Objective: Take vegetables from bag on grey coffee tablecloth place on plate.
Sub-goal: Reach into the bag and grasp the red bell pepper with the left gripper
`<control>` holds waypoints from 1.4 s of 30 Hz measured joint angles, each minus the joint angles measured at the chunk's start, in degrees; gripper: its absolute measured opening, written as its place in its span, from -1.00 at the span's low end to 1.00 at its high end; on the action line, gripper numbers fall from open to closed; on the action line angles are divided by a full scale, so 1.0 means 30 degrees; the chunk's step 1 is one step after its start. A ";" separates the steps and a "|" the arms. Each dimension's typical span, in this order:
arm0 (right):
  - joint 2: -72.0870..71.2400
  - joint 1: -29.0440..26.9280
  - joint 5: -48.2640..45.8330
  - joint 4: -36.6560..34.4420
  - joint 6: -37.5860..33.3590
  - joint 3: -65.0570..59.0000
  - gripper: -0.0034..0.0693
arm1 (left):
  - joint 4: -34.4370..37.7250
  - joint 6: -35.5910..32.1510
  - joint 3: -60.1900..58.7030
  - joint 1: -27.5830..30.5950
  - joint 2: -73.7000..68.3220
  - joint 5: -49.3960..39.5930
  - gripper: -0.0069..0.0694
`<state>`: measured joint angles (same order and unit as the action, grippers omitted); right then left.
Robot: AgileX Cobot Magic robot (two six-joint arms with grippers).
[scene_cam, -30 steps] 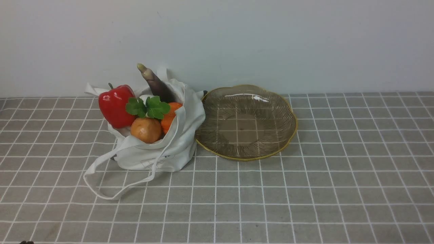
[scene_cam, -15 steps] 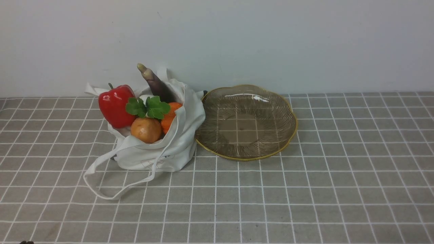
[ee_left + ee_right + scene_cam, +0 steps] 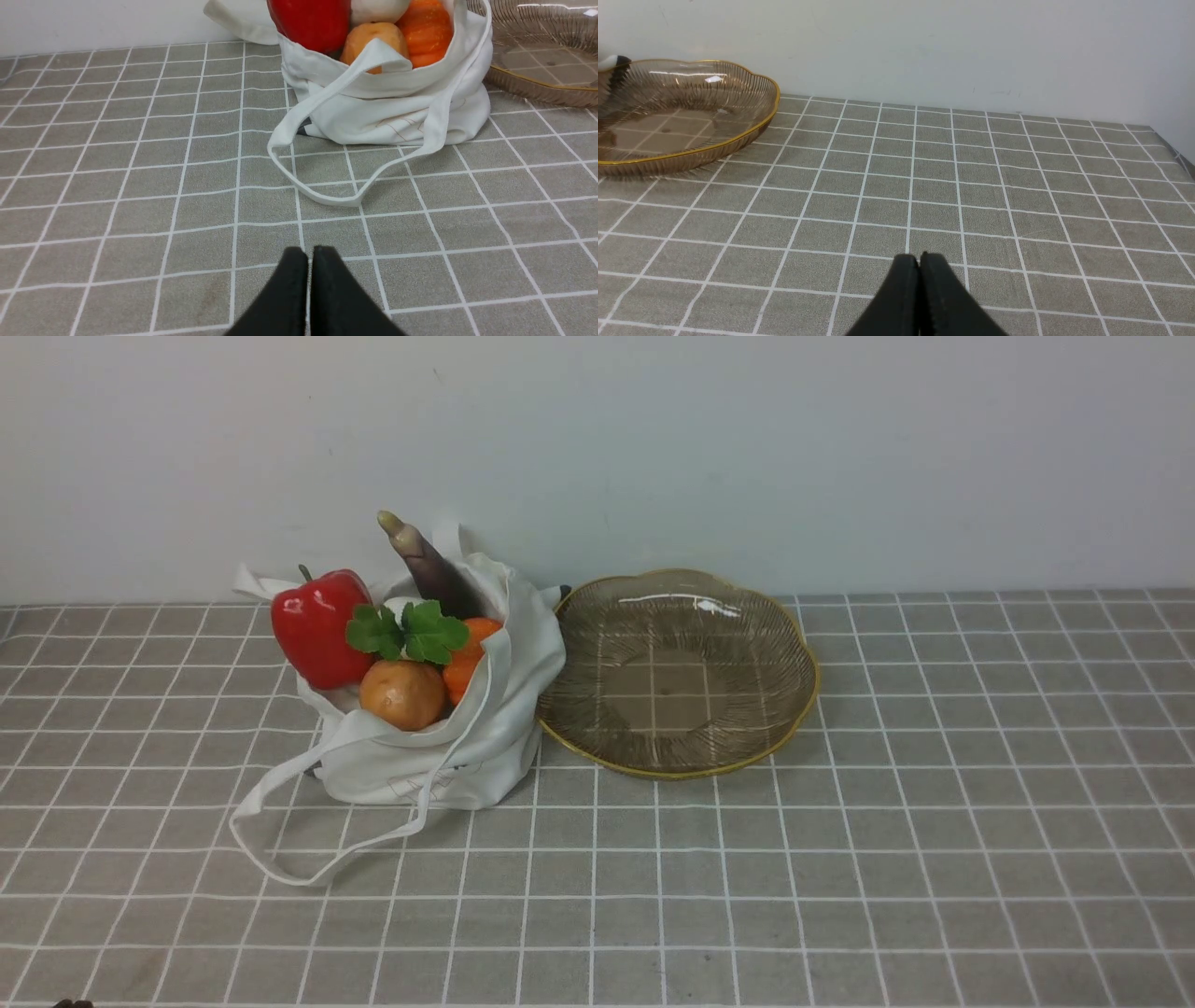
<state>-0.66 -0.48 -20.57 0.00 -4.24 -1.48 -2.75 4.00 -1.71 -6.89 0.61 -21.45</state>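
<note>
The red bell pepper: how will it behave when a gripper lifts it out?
The red bell pepper looks glossy, with bright highlights, so it may slip in a narrow grip. It sits high at the sagging rim of the bag, so a push could probably tip it out. Its rounded body might roll on the plate.

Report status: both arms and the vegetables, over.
Left gripper shut, right gripper shut, both empty. Glossy toy vegetables all in white cloth bag. Gold-rimmed smoky glass plate bare. Nothing in the way.
</note>
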 joint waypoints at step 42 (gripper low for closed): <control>0.0000 0.0000 0.0000 0.0000 0.0000 0.0000 -0.95 | 1.0074 0.5222 0.0000 0.0000 0.0000 0.0193 -0.83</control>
<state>-0.66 -0.48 -20.57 0.00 -4.24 -1.48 27.47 19.66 -1.71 -6.89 0.61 -20.87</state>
